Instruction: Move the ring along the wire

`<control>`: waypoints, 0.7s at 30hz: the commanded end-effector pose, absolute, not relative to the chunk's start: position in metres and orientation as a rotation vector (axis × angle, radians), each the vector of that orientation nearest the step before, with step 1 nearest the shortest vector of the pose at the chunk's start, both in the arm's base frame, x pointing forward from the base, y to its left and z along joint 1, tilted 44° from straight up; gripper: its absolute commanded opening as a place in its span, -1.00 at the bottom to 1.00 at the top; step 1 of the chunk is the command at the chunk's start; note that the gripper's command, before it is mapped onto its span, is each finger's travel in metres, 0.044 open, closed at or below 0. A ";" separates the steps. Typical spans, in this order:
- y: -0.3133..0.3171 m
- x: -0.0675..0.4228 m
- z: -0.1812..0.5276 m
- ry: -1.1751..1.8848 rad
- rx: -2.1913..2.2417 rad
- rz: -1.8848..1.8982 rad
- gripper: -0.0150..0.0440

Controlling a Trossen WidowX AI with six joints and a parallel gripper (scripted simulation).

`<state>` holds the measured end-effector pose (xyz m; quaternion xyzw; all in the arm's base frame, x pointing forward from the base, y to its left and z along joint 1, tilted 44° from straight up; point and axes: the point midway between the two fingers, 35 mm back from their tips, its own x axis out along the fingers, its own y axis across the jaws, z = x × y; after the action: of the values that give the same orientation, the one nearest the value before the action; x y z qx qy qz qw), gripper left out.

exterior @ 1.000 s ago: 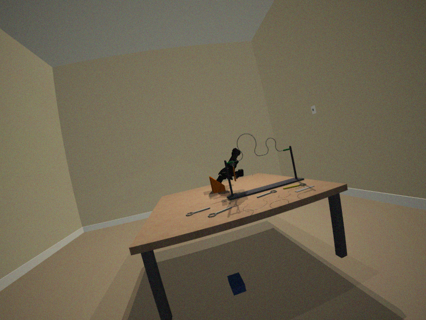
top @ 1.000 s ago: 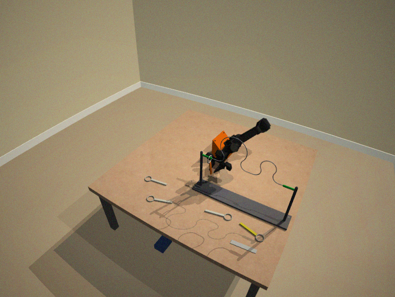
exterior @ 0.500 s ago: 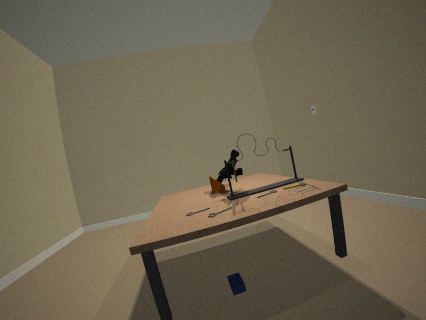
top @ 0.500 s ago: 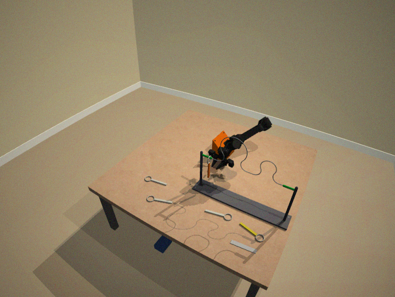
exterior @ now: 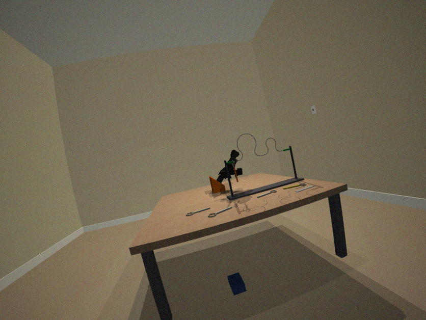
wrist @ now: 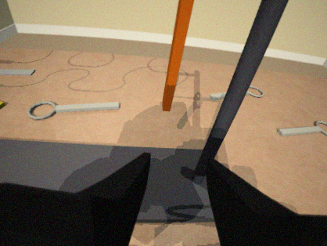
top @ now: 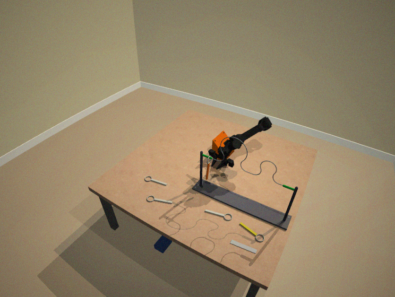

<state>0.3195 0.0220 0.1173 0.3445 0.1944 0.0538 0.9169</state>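
The ring (top: 209, 163) hangs on the green part (top: 207, 156) of the wire next to the left post (top: 201, 170) (exterior: 228, 180) (wrist: 242, 82). Its orange handle (top: 207, 172) (exterior: 236, 174) (wrist: 176, 55) hangs straight down, free of the fingers. My gripper (top: 223, 164) (wrist: 178, 162) is open and empty. It sits just behind the handle and the post, low over the dark baseplate (top: 242, 203) (wrist: 47, 160). The thin grey wire (top: 245, 150) (exterior: 246, 136) loops on to the other green part (top: 288, 187) (exterior: 285, 149) at the right post (top: 289, 204) (exterior: 293, 163).
Several grey ring tools (top: 155, 181) (top: 158, 200) (top: 218, 213) (wrist: 74, 107), a yellow-handled ring (top: 250, 231) and a grey bar (top: 243, 246) lie on the table in front of the baseplate. A blue block (top: 162, 243) (exterior: 236, 283) lies on the floor under the table.
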 end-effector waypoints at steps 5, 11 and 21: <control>0.014 0.288 0.129 0.400 0.708 0.112 0.67; 0.012 0.274 0.131 0.401 0.708 0.112 1.00; 0.012 0.274 0.131 0.401 0.708 0.112 1.00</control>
<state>0.2744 0.0110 0.1317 0.3448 0.1927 0.0518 0.9172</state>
